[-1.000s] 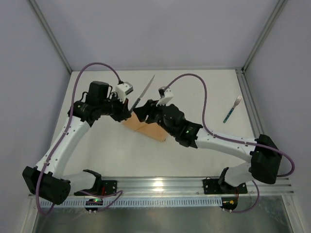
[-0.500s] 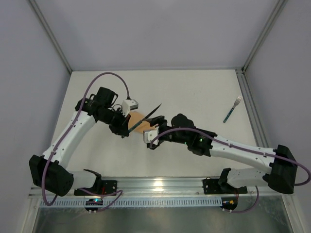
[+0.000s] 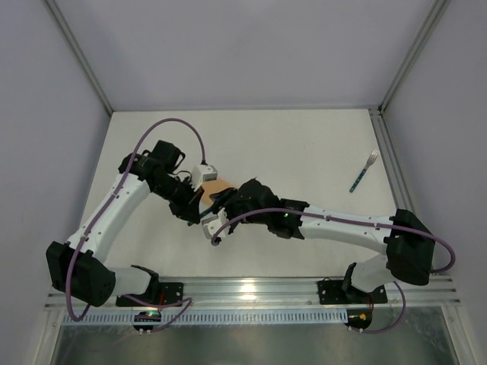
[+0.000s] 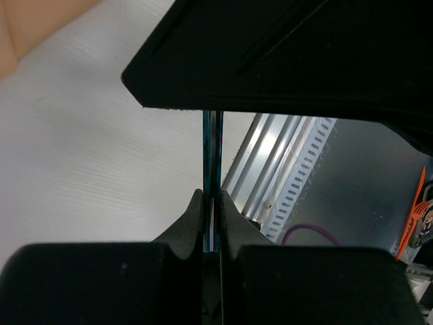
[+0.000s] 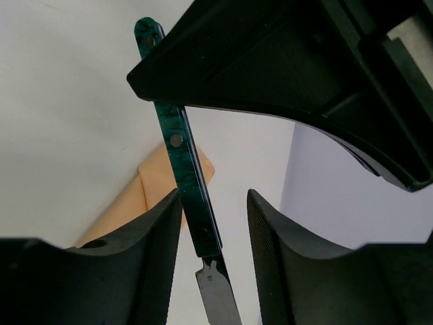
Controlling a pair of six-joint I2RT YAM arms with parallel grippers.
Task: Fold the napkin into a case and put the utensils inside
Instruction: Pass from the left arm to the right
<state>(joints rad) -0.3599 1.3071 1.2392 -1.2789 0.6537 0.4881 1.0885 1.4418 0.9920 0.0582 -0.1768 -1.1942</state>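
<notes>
The knife [image 5: 179, 156] was pinched by its teal handle in my left gripper [image 4: 211, 203], the fingers closed tight on it. My right gripper [image 5: 214, 196] had its fingers parted either side of that handle, nearer one than the other, gripping nothing. The folded napkin [image 5: 159, 186] lay on the table behind the knife. The fork [image 3: 364, 171] lay well apart from both sets of fingers, off to my right.
</notes>
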